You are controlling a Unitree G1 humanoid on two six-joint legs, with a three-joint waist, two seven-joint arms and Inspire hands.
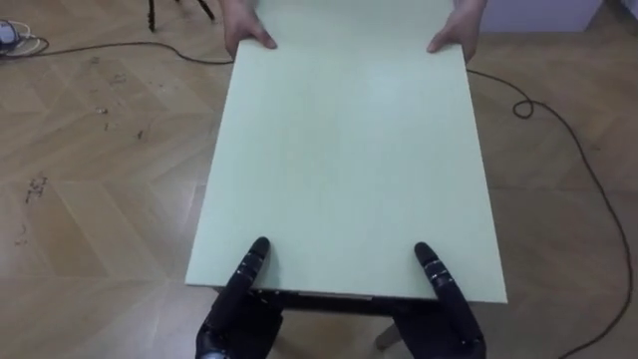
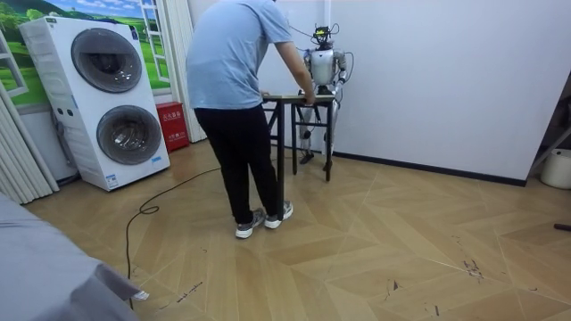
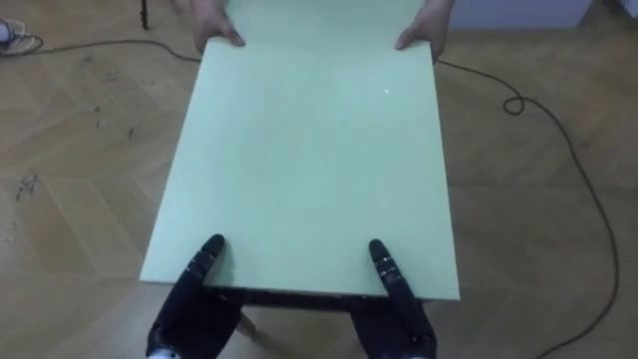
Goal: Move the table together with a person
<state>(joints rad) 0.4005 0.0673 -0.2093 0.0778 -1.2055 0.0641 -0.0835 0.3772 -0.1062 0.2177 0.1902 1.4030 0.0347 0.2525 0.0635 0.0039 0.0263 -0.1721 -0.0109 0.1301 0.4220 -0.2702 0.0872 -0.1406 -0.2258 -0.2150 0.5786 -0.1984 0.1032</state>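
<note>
Clasping table [image 1: 349, 150], seemingly, opposite person [image 2: 234, 80].

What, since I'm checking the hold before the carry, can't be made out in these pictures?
1. Eye views: how the left hand and right hand hold the near edge underneath; the top of the table hides that.
2. Eye views: the person's hands past the wrists; the pictures' top edge cuts them off.
3. Room view: both robot hands, too small to read and partly behind the person.
</note>
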